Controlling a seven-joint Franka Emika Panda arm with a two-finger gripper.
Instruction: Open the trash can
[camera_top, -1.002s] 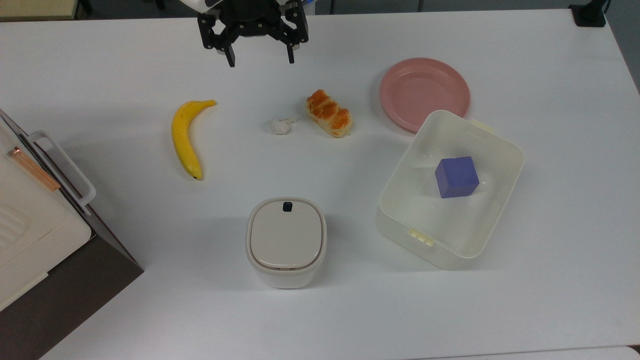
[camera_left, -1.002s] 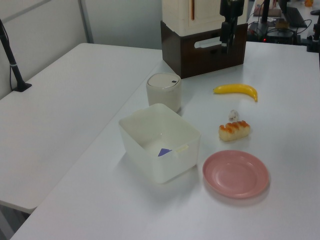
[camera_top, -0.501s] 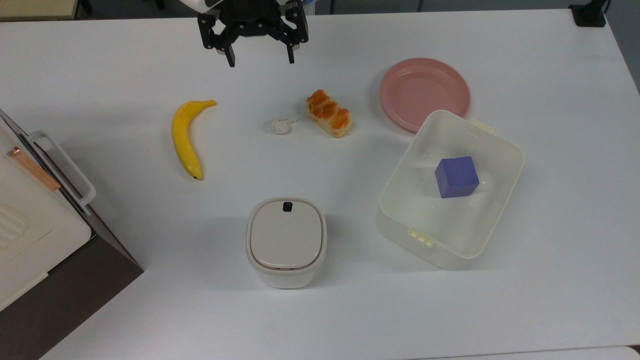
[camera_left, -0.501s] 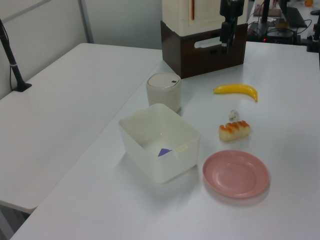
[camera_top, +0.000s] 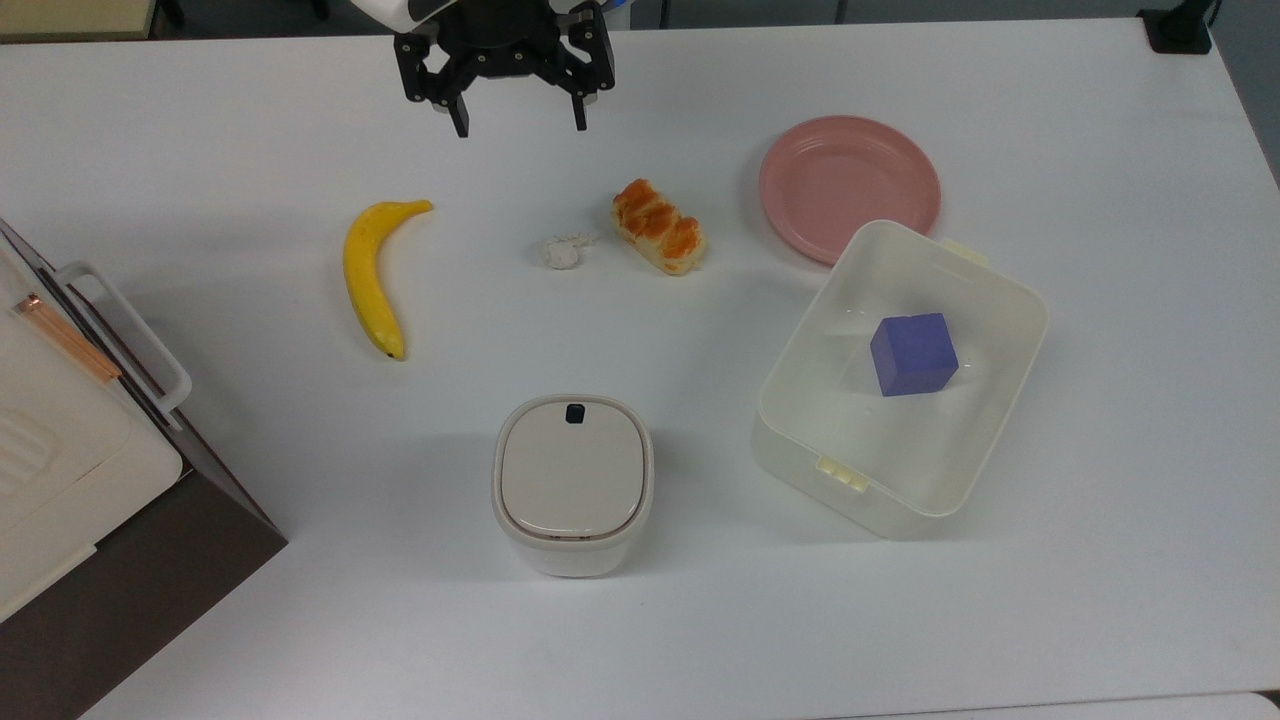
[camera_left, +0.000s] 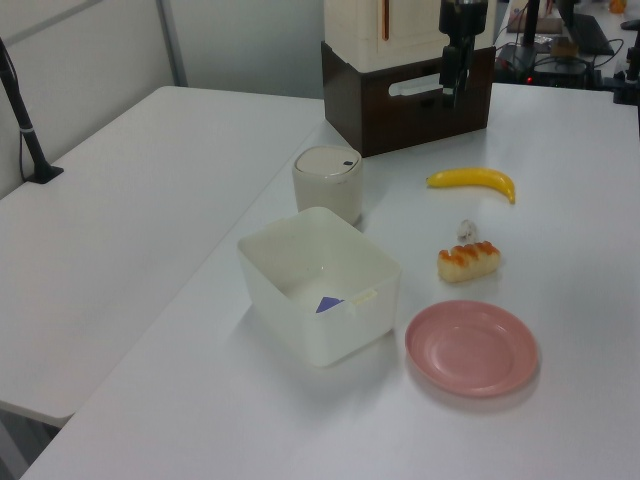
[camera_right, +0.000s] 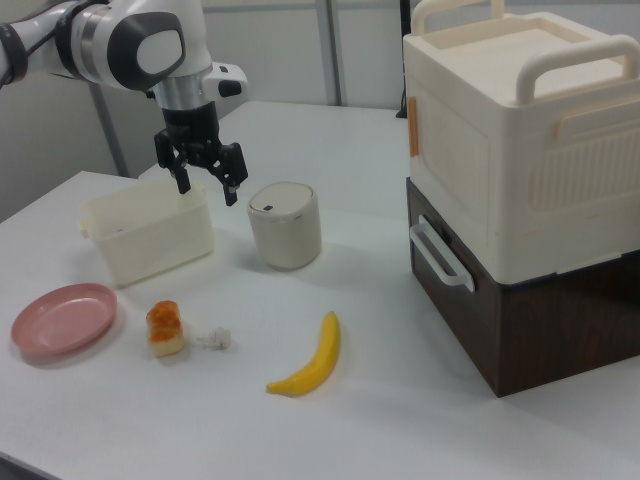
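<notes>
The trash can (camera_top: 572, 485) is a small cream-white bin with a beige lid lying flat and shut, and a dark button (camera_top: 575, 413) at the lid's far rim. It stands near the table's front in the top view, also seen as the trash can (camera_left: 327, 183) and the trash can (camera_right: 285, 225). My gripper (camera_top: 520, 125) hangs open and empty above the far edge of the table, well apart from the bin. The gripper (camera_right: 207, 192) hovers to the right view's left of the bin, and the gripper (camera_left: 450, 98) sits before the brown appliance.
Between gripper and bin lie a banana (camera_top: 372, 275), a small white crumpled scrap (camera_top: 561, 251) and a bread roll (camera_top: 659, 227). A pink plate (camera_top: 848, 185) and a translucent tub (camera_top: 1000, 300) holding a purple cube (camera_top: 913, 354) are at the top view's right. A white-and-brown appliance (camera_top: 60, 450) stands at its left.
The gripper has stayed where it was, still open. Nothing on the table has moved.
</notes>
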